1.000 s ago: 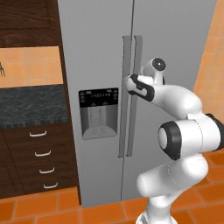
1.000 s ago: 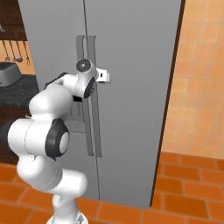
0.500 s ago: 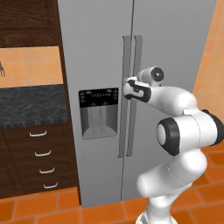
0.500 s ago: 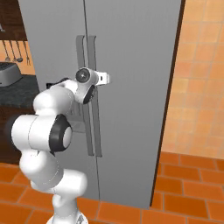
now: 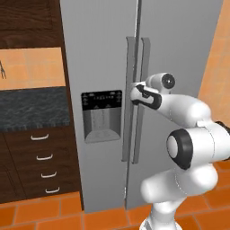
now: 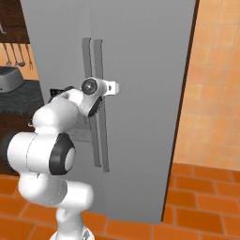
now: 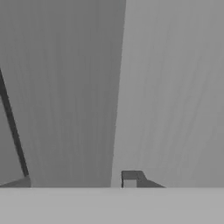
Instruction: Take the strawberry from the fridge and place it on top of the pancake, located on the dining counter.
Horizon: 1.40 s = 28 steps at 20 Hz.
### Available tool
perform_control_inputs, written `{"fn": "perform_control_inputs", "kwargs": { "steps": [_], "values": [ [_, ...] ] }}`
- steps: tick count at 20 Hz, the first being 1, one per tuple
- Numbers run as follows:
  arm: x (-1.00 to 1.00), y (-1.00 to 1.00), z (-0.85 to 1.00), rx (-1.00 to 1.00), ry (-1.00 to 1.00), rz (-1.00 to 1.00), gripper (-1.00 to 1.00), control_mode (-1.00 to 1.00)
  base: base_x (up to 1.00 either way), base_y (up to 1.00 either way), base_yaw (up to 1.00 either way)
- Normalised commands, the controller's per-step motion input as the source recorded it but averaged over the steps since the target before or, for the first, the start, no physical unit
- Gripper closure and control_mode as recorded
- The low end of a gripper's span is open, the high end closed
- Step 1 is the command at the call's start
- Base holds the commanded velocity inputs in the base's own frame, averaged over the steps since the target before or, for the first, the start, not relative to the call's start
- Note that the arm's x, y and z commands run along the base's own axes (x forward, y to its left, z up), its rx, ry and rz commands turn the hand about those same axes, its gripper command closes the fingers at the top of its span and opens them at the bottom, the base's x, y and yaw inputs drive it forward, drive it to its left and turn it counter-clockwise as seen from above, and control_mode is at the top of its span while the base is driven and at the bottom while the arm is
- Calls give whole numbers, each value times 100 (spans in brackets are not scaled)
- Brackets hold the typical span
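You are at the opening step — the right door of the fridge [image 5: 103, 67] is only slightly ajar, so the strawberry, judged to be inside, cannot be seen; neither can the pancake or the dining counter. The gripper [image 5: 134, 93] sits at the right-hand door handle [image 5: 144, 67], just right of the seam and level with the black water dispenser [image 5: 101, 115]; in the hand view the door surface is very close. You cannot tell from these pictures whether the jaws have clamped the handle. Next, I judge, you confirm the grip, then pull outward along the door's arc — a straight tug may slip off.
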Motion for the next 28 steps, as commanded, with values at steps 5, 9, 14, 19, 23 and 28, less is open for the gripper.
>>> {"fn": "perform_control_inputs", "kwargs": {
  "steps": [5,9,14,19,23,28],
  "values": [
    [-100,-100,-5,7,12,-13,100,-100,0,0,0],
    [-100,-100,0,6,17,-13,100,-100,0,0,0],
    [-97,-100,0,8,15,-13,100,-100,0,0,0],
    [-100,-100,0,10,2,-8,100,-100,0,0,0],
    [-100,-100,0,10,0,-5,100,-100,0,0,0],
    [-100,-57,43,3,-13,0,-100,-100,0,0,0]
  ]
}}
